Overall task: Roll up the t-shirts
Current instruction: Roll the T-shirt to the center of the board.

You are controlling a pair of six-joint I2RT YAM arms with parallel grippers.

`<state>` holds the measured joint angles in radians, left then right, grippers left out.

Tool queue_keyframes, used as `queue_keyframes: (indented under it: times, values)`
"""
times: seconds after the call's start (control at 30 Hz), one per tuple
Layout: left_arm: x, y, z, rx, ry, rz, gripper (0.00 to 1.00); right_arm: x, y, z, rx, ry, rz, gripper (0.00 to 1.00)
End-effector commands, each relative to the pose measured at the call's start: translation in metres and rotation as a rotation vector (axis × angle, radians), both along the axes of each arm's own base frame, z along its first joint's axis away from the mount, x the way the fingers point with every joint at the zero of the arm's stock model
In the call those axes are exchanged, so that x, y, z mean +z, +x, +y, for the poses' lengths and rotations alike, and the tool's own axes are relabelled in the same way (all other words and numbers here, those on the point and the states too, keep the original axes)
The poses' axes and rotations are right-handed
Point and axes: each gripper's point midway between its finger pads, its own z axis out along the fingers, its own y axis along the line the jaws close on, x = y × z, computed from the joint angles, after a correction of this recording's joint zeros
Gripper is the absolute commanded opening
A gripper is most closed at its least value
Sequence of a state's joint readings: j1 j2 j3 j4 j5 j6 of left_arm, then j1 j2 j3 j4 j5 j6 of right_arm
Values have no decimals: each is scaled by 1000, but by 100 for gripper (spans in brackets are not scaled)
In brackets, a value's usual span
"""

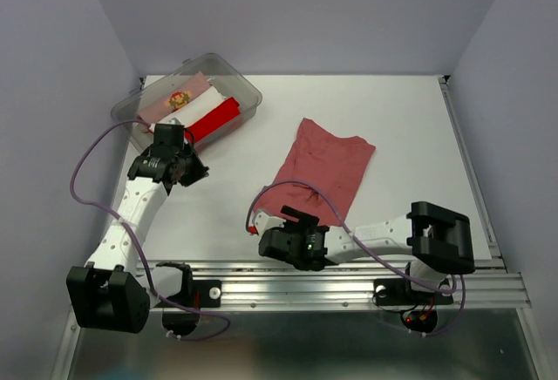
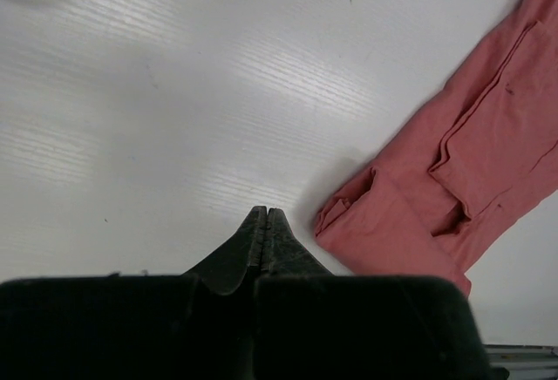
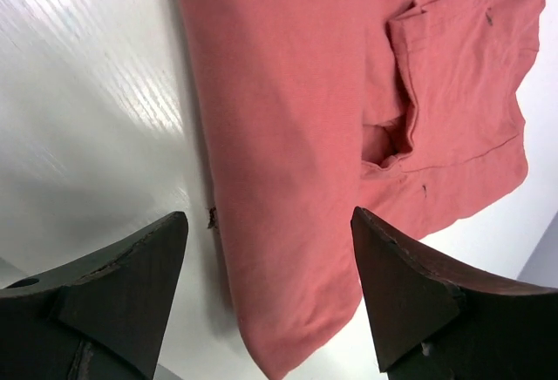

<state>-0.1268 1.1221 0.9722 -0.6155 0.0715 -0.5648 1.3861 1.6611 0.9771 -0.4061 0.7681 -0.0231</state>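
Note:
A large brick-red t-shirt (image 1: 324,169) lies folded into a long strip on the white table, running from far right to near left. My right gripper (image 1: 293,220) hovers over its near end, open. In the right wrist view the strip's corner (image 3: 296,92) lies between the wide-apart fingertips (image 3: 268,214), and neither touches it. My left gripper (image 1: 197,171) is shut and empty, over bare table left of the t-shirt (image 2: 453,179), with its tips (image 2: 266,211) pressed together. Pale pink (image 1: 183,98), white (image 1: 202,106) and bright red (image 1: 216,120) rolled t-shirts sit in the tub.
The clear plastic tub (image 1: 247,86) stands at the far left corner, just beyond the left wrist. A purple cable (image 1: 83,190) loops off the left arm. The aluminium rail (image 1: 331,282) marks the near table edge, and grey walls close in the sides.

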Motion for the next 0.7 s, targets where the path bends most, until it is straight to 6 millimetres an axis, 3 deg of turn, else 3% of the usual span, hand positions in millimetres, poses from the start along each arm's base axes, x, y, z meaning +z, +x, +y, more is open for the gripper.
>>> queue_keyframes:
  times: [0.0, 0.43, 0.57, 0.6, 0.67]
  values:
    - [6, 3, -6, -32, -28, -44, 0, -6, 6, 3, 7, -14, -75, 81]
    - [-7, 3, -10, -43, -51, -19, 0, -40, 20, -9, -61, -67, -128, 81]
    - [-16, 0, -10, -37, -49, 1, 0, -43, 26, -10, -81, -42, -105, 65]
    - [-21, -3, -9, -34, -47, 10, 1, -43, 29, -10, -94, -29, -99, 55]
    - [-28, -6, -9, -22, -56, 17, 9, -45, 30, -10, -91, -12, -76, 42]
